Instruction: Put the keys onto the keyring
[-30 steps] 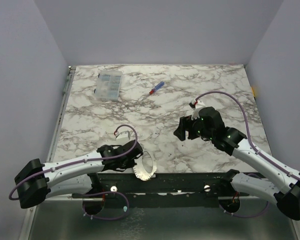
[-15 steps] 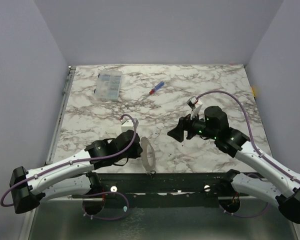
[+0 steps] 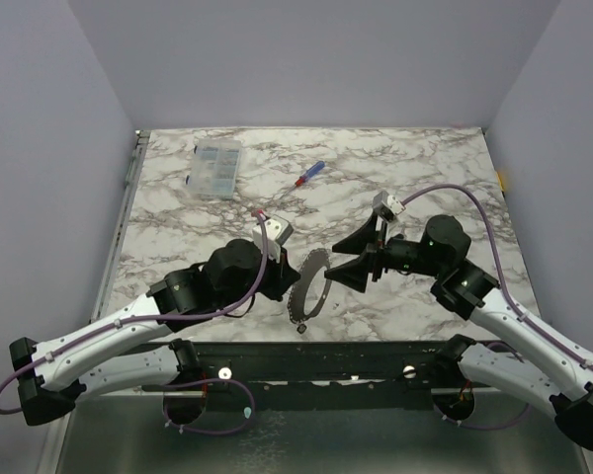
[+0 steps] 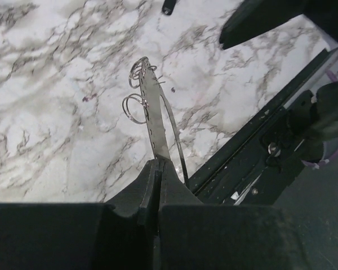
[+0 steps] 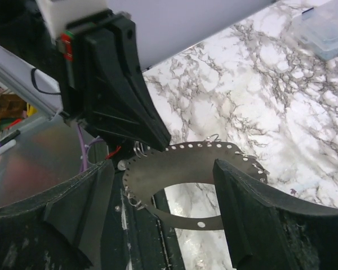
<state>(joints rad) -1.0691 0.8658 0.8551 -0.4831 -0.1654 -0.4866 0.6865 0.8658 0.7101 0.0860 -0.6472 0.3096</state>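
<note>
left wrist: keyring (image 4: 156, 118), likely light and springy, clamped by flat faces in left gripper (image 4: 158, 169); right gripper (image 5: 163, 169) spread, empty.

Top external: fixed high behind the arm bases, facing down and forward. Whole tabletop (image 3: 415, 178) in frame, near edge at bottom, far edge at top.

Left wrist: very close, looking out past the left gripper (image 4: 158, 164) rightward along the near edge. Black rail (image 4: 236, 163) at frame right.

Right wrist: close, looking between the fingers of the right gripper (image 5: 163, 169) toward the far left corner, clear box (image 5: 325, 32) there.

All three views share the keyring (image 4: 154, 121) by the middle of the near edge.
</note>
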